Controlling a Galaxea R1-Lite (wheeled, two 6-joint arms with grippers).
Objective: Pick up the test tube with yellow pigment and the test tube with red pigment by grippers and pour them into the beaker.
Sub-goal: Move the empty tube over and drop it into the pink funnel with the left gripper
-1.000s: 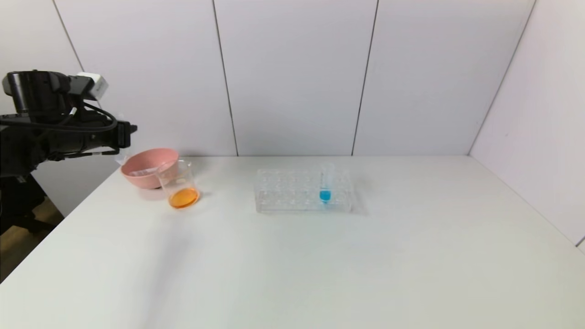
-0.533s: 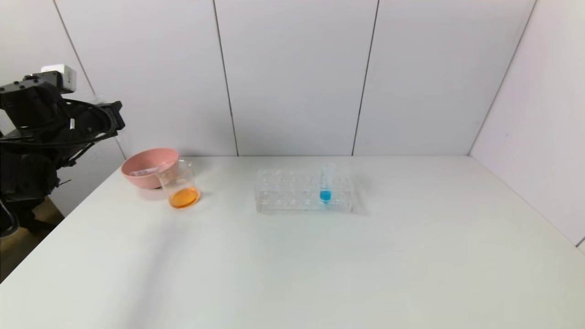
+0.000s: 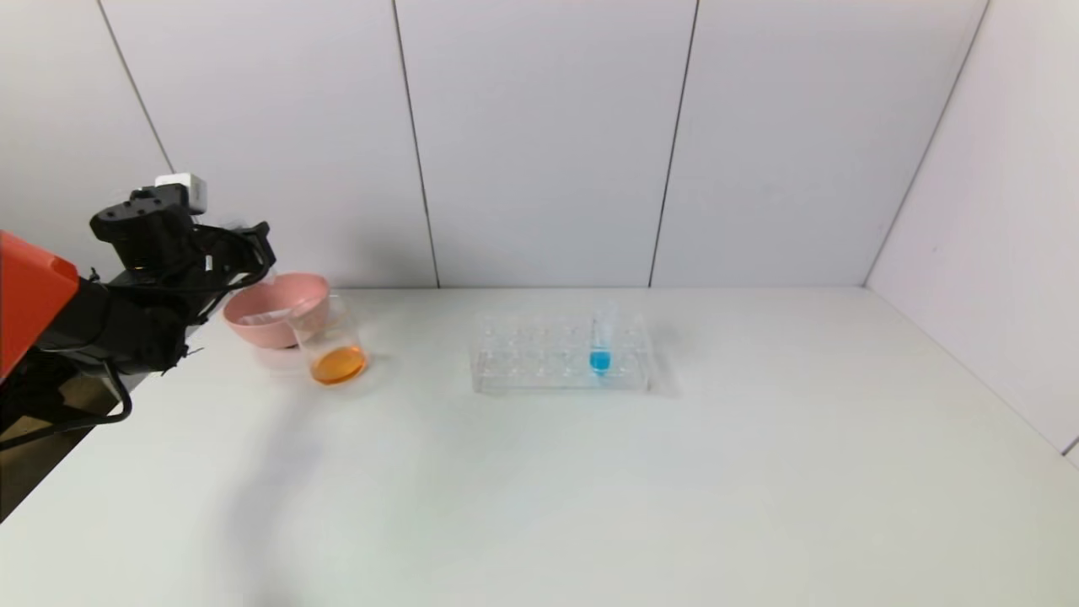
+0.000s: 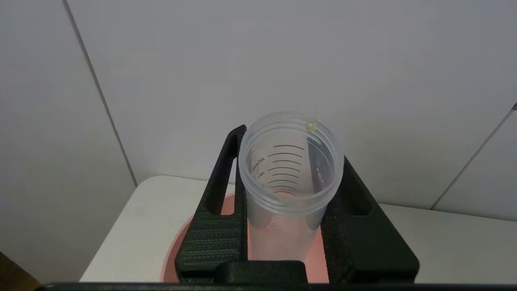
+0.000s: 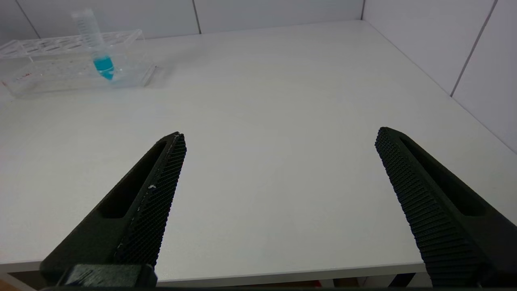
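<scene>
My left gripper [image 3: 251, 244] hangs over the pink bowl at the table's far left corner. In the left wrist view it [image 4: 290, 161] is shut on a clear graduated test tube [image 4: 291, 161]. The tube is empty except for a yellow drop at its rim, and its mouth faces the camera. The beaker [image 3: 330, 341] stands beside the bowl with orange liquid in its bottom. No tube with red liquid is in view. My right gripper [image 5: 278, 139] is open and empty, well above the table's near edge.
The pink bowl [image 3: 271, 295] sits behind the beaker with a pale clear thing lying in it; it also shows in the left wrist view [image 4: 177, 250]. A clear tube rack [image 3: 523, 358] at mid-table holds a tube with blue liquid [image 3: 600, 341]. Walls stand close behind and to the right.
My left arm has swung right and down, from beyond the table's left edge to over the pink bowl. The beaker, bowl and rack have not moved.
</scene>
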